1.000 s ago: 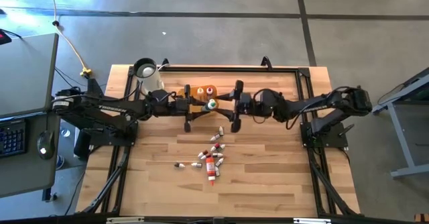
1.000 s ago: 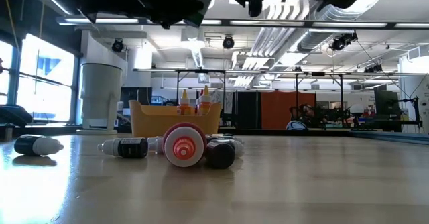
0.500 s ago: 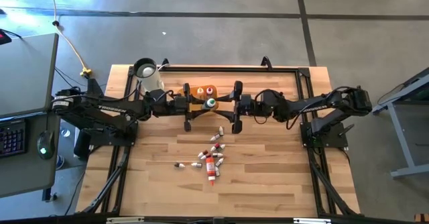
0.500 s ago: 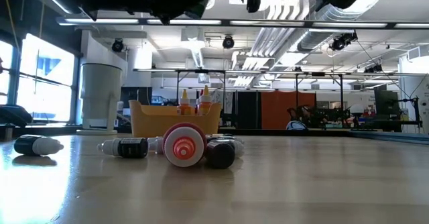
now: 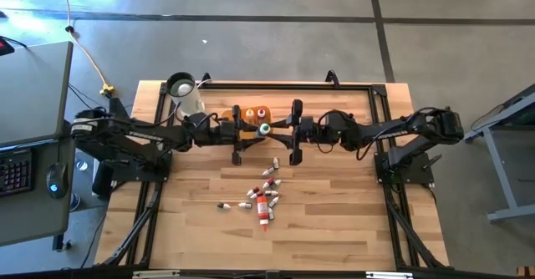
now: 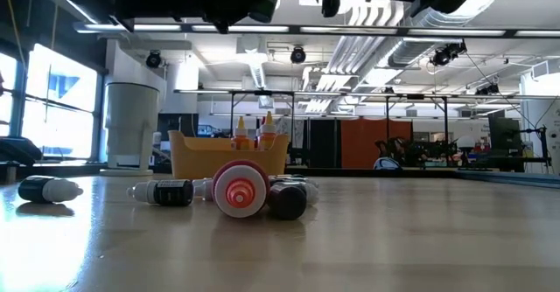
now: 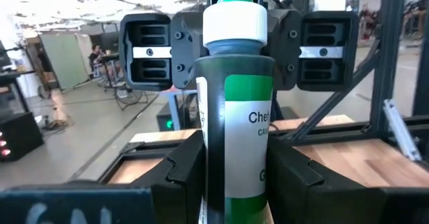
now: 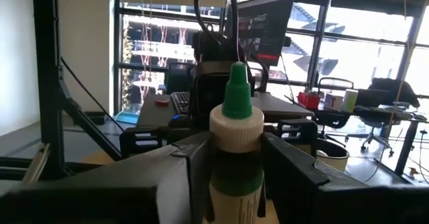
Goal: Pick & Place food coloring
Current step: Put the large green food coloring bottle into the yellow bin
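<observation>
Green bottle, label partly readable: "Che" on top line, "G" lower; remainder cut off.

arms: two, black, jointed, slender links
left arm: pale lettering along one link
right arm: bulky rounded joint at its far end
left gripper: matt black angular fingers
right gripper: black angular fingers; its housing shows ribbed side vents and small screws
</observation>
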You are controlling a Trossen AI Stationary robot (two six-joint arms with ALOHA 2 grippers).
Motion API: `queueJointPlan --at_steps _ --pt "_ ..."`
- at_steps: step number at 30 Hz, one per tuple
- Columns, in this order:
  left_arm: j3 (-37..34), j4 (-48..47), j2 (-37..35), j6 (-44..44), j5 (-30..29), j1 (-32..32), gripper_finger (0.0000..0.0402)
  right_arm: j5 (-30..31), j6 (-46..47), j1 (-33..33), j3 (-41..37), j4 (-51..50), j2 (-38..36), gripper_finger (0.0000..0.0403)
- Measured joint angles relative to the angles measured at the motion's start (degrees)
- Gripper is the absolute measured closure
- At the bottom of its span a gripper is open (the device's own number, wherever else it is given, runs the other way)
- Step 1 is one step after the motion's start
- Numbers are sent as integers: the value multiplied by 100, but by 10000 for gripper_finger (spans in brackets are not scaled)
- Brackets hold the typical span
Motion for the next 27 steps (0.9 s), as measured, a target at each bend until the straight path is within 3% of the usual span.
queueJointPlan --at_steps 13,22,27 --pt "1 203 272 -33 -23 -1 284 -150 -19 -2 15 46 22 244" --pt "25 297 270 -30 -28 -1 284 -132 8 -4 21 31 12 286" --pt "32 263 270 -29 -32 -1 284 -118 6 -4 24 -72 7 280"
